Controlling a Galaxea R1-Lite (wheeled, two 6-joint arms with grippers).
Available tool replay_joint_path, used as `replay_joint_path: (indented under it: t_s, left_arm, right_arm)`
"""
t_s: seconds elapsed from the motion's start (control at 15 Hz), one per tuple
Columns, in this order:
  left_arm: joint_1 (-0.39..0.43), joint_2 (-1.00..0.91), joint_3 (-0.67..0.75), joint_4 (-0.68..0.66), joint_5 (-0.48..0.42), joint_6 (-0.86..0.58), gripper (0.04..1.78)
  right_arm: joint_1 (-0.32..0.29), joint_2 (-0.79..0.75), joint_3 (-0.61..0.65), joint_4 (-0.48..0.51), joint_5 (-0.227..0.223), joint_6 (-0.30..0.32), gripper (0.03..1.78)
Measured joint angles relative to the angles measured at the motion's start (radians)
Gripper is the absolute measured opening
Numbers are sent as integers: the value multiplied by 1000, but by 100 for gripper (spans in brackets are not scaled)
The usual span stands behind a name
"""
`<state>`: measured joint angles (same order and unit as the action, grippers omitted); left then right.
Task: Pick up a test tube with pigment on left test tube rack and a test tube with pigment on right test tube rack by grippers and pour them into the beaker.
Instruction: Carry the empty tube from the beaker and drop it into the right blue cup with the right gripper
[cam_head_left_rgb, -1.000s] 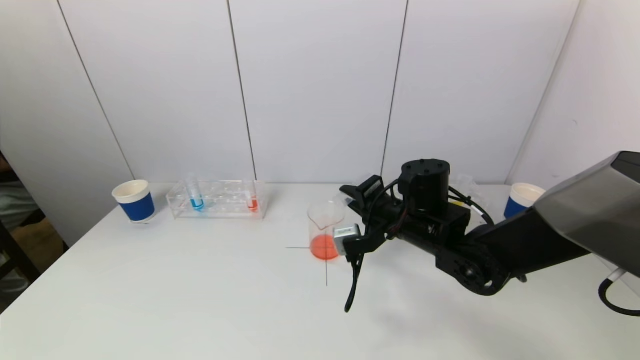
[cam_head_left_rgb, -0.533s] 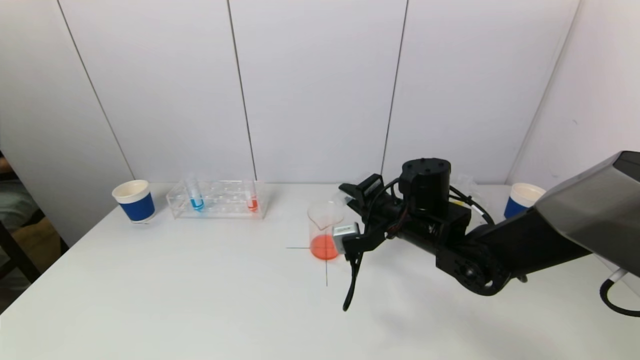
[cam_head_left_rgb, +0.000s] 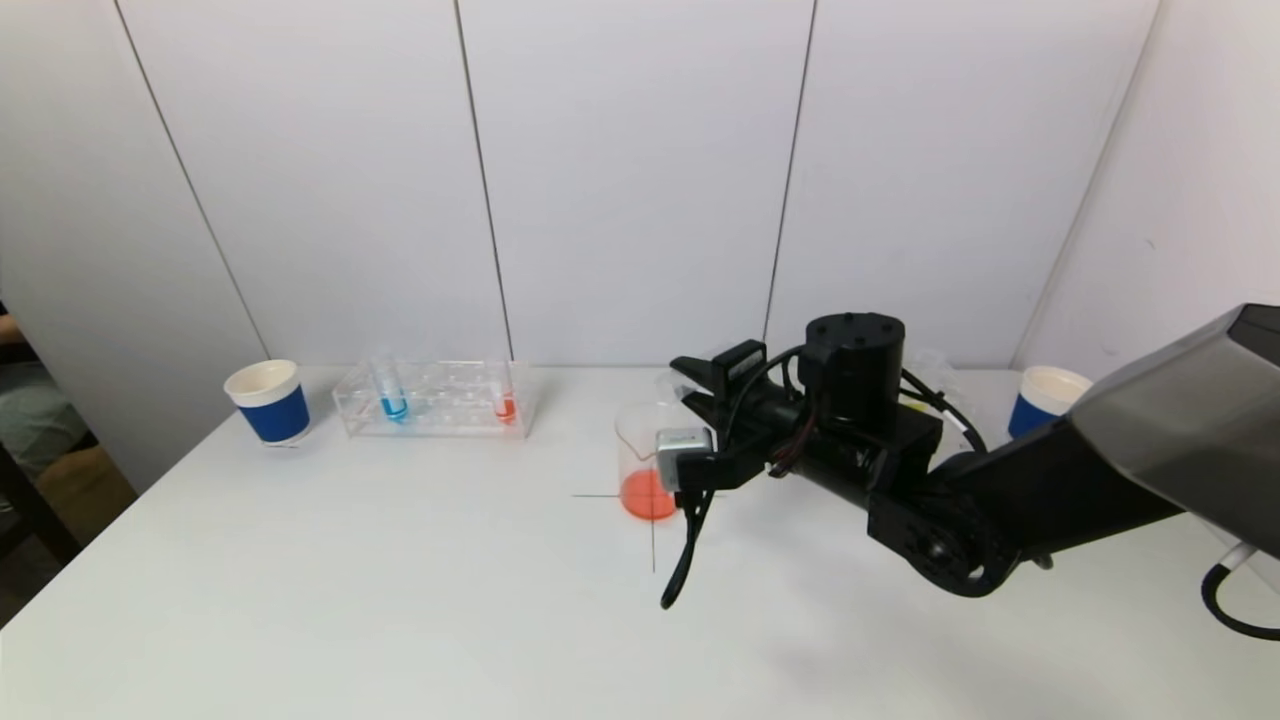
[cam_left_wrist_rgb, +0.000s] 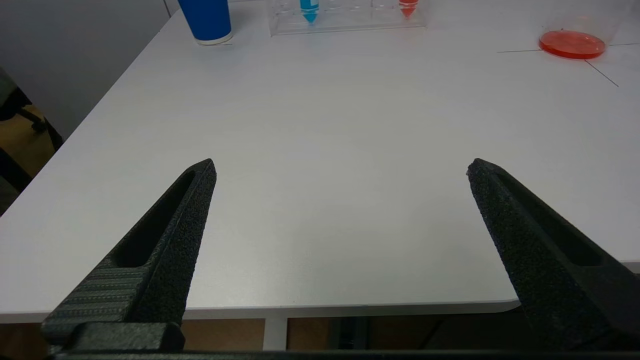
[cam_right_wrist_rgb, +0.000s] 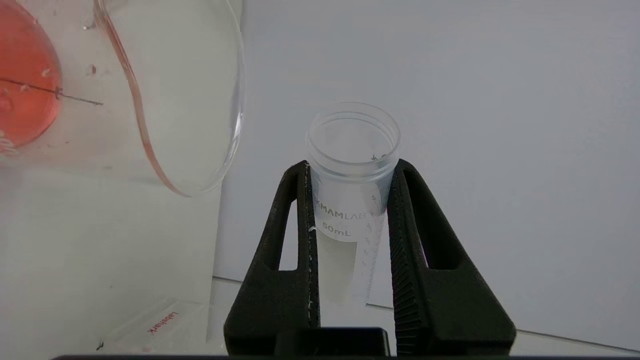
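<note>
Right gripper (cam_right_wrist_rgb: 350, 165) is still beside the beaker (cam_head_left_rgb: 648, 460) at three o'clock, clenching an empty tube (cam_right_wrist_rgb: 352, 150); left gripper (cam_left_wrist_rgb: 340, 170) released.

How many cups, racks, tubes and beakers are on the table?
Cups: 2
Racks: 1 clearly seen
Tubes: 3, blue, red, and an empty one in the right pincer
Beakers: 1
Total: 7

place: lab bench, I reckon | cues: test tube rack (cam_head_left_rgb: 437, 402) upper left, beaker (cam_head_left_rgb: 648, 462) centre, white table (cam_head_left_rgb: 400, 600)
</note>
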<state>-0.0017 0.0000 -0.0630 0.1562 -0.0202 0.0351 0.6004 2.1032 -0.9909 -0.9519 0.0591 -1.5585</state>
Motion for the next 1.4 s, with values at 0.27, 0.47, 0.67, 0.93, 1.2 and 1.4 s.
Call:
replay_joint_path:
  t_s: [0.27, 0.47, 0.67, 0.93, 1.2, 1.4]
  left_arm:
    - [0, 0, 0, 0, 0, 0, 176]
    - [0, 0, 0, 0, 0, 0, 176]
    - [0, 0, 0, 0, 0, -1, 176]
    - [0, 0, 0, 0, 0, 0, 176]
    - [0, 0, 0, 0, 0, 0, 176]
    - [0, 0, 0, 0, 0, 0, 176]
  right_arm:
    - [16, -10, 1, -21, -5, 110, 47]
    - [19, -25, -2, -49, -11, 230, 47]
    - [9, -41, -8, -82, -14, 335, 46]
    - [1, -77, -24, -81, -66, 495, 47]
    - [0, -113, -48, -76, -140, 678, 47]
    - [0, -145, -64, -80, -199, 813, 47]
